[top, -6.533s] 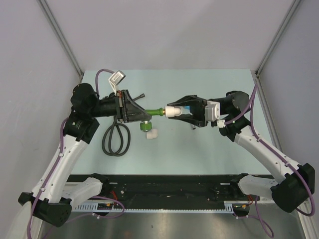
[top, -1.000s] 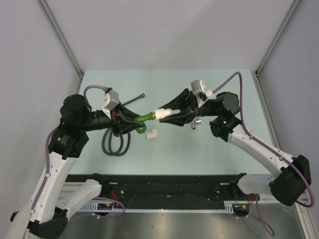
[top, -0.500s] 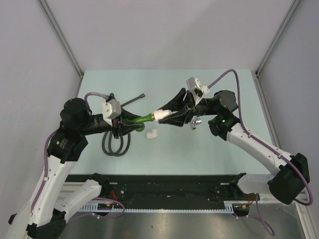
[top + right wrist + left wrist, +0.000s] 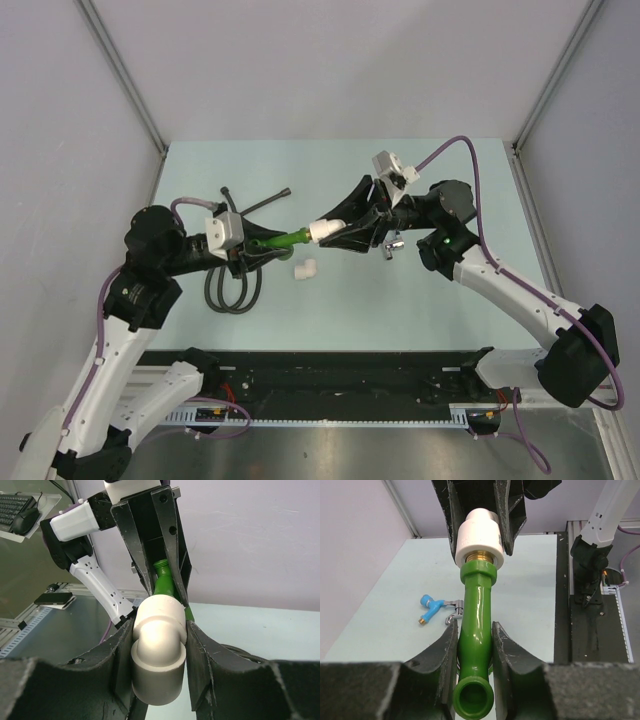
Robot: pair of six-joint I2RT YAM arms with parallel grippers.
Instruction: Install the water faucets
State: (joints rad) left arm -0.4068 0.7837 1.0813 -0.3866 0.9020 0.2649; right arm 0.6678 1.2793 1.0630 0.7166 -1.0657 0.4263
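Note:
My left gripper is shut on the bright green faucet and holds it above the table. My right gripper is shut on a white elbow fitting. The faucet's brass threaded end sits in the fitting's mouth, so the two parts are joined end to end. The green faucet also shows behind the fitting in the right wrist view. The blue-handled faucet lies on the table under my right gripper, its chrome end showing in the top view.
A second white elbow fitting lies on the table below the joined parts. The coiled black hose lies under my left gripper, with its end pointing toward the back. Grey walls enclose the table on three sides.
My left wrist has turned and its arm has shifted slightly left. My right wrist turned a lot. The green faucet and white fitting stay joined in about the same place.

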